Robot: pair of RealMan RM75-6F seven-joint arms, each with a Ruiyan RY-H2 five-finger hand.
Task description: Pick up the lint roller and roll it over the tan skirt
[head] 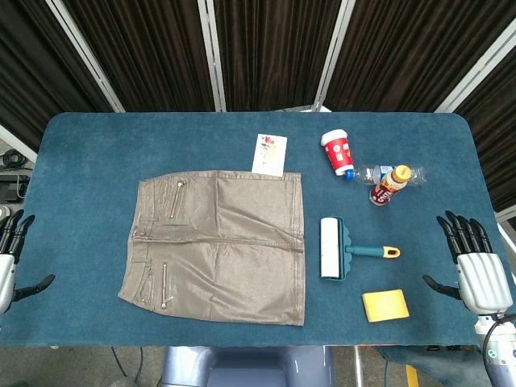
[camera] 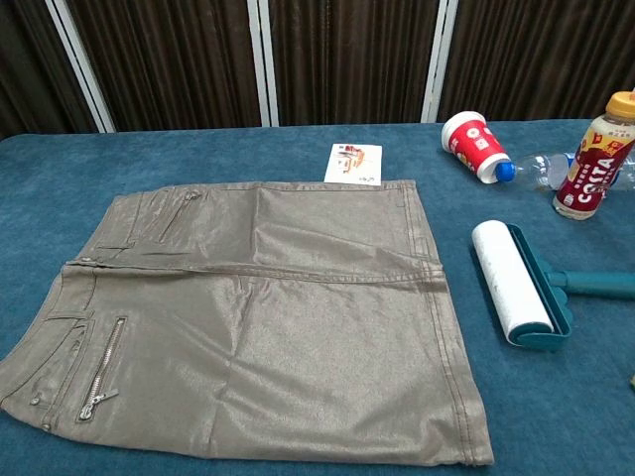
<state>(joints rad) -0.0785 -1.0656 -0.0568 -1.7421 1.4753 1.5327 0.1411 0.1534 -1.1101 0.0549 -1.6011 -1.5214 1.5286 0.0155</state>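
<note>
one skirt (camera: pixel 268 317), one lint roller (head: pixel 332 248)

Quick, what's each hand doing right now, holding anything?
Left hand: open, fingers apart, holding nothing.
Right hand: open, fingers spread, holding nothing.

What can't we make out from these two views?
- Lint roller: handle end cut off by the right edge in chest view.
- Both hands: absent from chest view; left hand cropped by the left edge in head view.
- Card: print too small to read.
- Yellow pad: outside chest view.
</note>
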